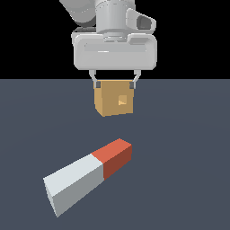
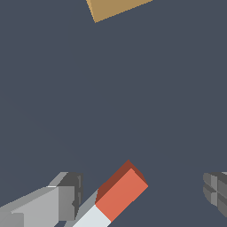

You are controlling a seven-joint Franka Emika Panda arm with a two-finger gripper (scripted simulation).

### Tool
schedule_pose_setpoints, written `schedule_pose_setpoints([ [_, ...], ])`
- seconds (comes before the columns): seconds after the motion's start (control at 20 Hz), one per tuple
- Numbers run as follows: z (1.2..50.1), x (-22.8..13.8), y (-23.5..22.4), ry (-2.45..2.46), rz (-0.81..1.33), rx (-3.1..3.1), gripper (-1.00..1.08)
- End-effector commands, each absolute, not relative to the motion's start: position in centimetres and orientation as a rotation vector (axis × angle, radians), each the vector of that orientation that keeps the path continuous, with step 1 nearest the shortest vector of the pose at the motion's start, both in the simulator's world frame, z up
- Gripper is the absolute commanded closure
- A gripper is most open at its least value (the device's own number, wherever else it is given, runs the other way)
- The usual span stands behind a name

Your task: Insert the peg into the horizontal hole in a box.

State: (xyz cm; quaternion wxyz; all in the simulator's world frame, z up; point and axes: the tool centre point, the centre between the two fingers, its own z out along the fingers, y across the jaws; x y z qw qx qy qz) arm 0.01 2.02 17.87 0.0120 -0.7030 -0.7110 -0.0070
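Note:
The peg [image 1: 85, 173] lies flat on the dark floor, a long pale grey-white bar with its red end [image 1: 116, 156] turned toward the box. Behind it sits the tan box [image 1: 113, 98], and the small square hole [image 1: 121, 101] shows in the face looking at the exterior camera. My gripper [image 1: 115, 83] hangs open high in the exterior view, its two thin fingertips overlapping the box's top corners. In the wrist view the peg's red end [image 2: 122, 190] lies between the wide-apart fingers [image 2: 66, 197], nearer one of them, with nothing held. A corner of the box [image 2: 115, 8] shows at the frame's edge.
A plain dark grey-blue floor [image 1: 188, 148] surrounds the peg and the box. No other object shows in either view.

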Motion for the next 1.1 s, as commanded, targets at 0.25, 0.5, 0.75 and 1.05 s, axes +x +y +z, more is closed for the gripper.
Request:
schedule_pose_setpoints([
  [0.25,17.5,0.0,1.3,-2.185,-0.021,-2.225,-0.92],
  [0.5,16.3,-0.2,-0.7,-2.086,-0.018,-2.322,-0.92],
  [0.75,14.2,-0.9,-4.1,-1.907,-0.014,-2.478,-0.92],
  [1.05,11.0,-3.1,-9.2,-1.596,-0.007,-2.698,-0.92],
])
